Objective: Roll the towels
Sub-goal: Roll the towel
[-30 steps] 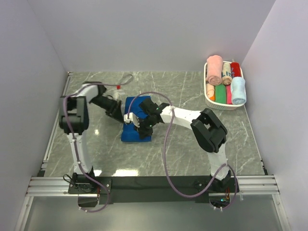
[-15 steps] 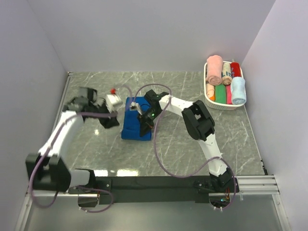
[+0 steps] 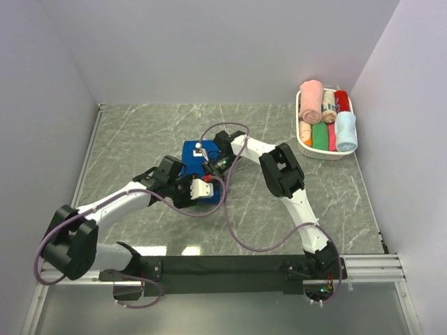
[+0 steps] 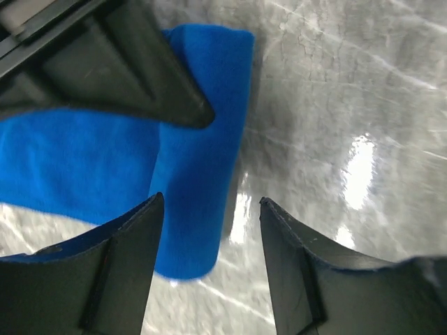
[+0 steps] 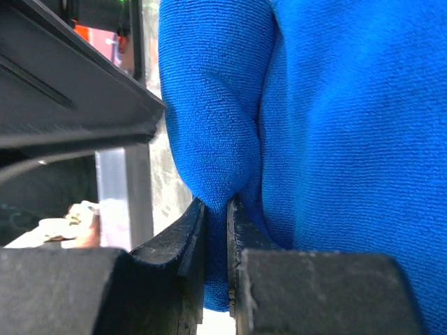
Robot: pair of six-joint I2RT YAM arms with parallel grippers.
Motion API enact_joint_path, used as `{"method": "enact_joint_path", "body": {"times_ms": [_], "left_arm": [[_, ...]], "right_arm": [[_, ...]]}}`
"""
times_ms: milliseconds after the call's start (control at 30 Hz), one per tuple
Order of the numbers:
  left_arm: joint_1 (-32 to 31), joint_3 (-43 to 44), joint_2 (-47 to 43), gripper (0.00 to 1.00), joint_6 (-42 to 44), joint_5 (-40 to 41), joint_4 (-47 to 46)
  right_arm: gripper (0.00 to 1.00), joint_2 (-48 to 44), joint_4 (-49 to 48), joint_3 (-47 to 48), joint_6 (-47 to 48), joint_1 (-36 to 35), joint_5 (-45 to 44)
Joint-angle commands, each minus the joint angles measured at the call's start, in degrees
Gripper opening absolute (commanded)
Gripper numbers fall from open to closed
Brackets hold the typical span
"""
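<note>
The royal blue towel [image 3: 190, 155] lies mid-table, partly rolled, with the roll [image 4: 202, 139] along one edge. My right gripper [image 3: 211, 165] is shut on a fold of this towel [image 5: 209, 125]; cloth fills the thin gap between its fingers [image 5: 215, 209]. At the towel's near side, my left gripper [image 3: 195, 190] is open. One end of the roll sits beyond its fingertips [image 4: 209, 202] without being squeezed. The pale blue towel [image 3: 346, 131] lies rolled in the basket [image 3: 323, 155].
The white basket at the back right also holds rolled pink, green and red towels. The left gripper's black body [image 4: 105, 63] hangs close above the right gripper. White walls enclose the marble table on three sides.
My left arm has swung from the towel's left side round to its near side, and its jaws have widened. The right gripper has stayed pinched on the towel.
</note>
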State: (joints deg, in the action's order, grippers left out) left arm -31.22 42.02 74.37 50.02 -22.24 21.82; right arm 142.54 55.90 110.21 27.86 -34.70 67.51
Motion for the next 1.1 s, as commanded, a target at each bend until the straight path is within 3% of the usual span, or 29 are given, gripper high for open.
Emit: {"method": "enact_joint_path", "body": {"times_ms": [0, 67, 167, 200, 233, 300, 400, 467, 667, 700, 800, 867, 967, 1067], "left_arm": [[-1.91, -1.06, 3.66, 0.61, 4.03, 2.55, -5.74], [-2.26, -1.06, 5.52, 0.56, 4.73, 2.82, -5.56], [-2.53, -0.19, 8.77, 0.4, 5.79, 1.94, -2.24], [-2.79, 1.12, 11.04, 0.26, 5.62, 1.68, -0.75], [-2.79, 2.0, 12.28, 0.2, 5.27, 1.41, 2.58], [-2.79, 4.11, 15.52, 0.08, 3.26, 0.71, 5.23], [-2.79, 5.43, 17.56, 0.01, 1.49, -1.13, 9.46], [-2.79, 6.31, 18.53, 0.01, 0.7, -2.01, 13.13], [-2.44, 11.5, 25.2, 0.01, -2.73, -3.6, 20.89], [-2.35, 12.03, 25.56, 0.01, -3.34, -3.95, 21.85], [-2.0, 13.34, 27.4, 0.01, -5.01, -4.83, 23.34], [-1.48, 14.31, 29.24, 0.01, -5.81, -5.97, 24.23], [-0.95, 18.6, 34.15, 0.01, -6.69, -7.63, 26.94], [0.28, 23.35, 40.3, 0.01, -6.51, -9.74, 31.17]], "right_arm": [[0.0, 5.64, 3.86, 0.53, 0.62, 0.33, -9.32], [0.0, 5.82, 3.69, 0.97, 0.01, 0.33, -9.5], [0.02, 5.03, 1.94, 0.09, -2.09, 1.12, -9.5], [0.07, 4.59, 1.15, -0.35, -2.8, 1.65, -9.41], [0.21, 3.89, -0.6, -1.57, -4.81, 2.0, -9.15], [0.34, 0.56, -2.71, -3.07, -7.36, 2.96, -8.1], [0.51, -7.34, -10.7, -7.9, -14.84, 4.63, -10.01], [0.59, -13.65, -15.37, -10.98, -18.0, 6.22, -12.47], [0.64, -28.42, -22.75, -17.04, -18.01, 11.13, -26.27], [0.75, -30.28, -23.46, -17.92, -17.58, 11.49, -28.37], [0.77, -38.45, -27.14, -21.96, -16.78, 12.55, -36.64], [0.79, -47.21, -33.11, -27.92, -17.22, 12.9, -42.96], [0.9, -59.37, -42.17, -37.24, -18.53, 12.73, -51.9], [0.99, -66.59, -41.24, -40.95, -20.48, 12.81, -52.58]]}}
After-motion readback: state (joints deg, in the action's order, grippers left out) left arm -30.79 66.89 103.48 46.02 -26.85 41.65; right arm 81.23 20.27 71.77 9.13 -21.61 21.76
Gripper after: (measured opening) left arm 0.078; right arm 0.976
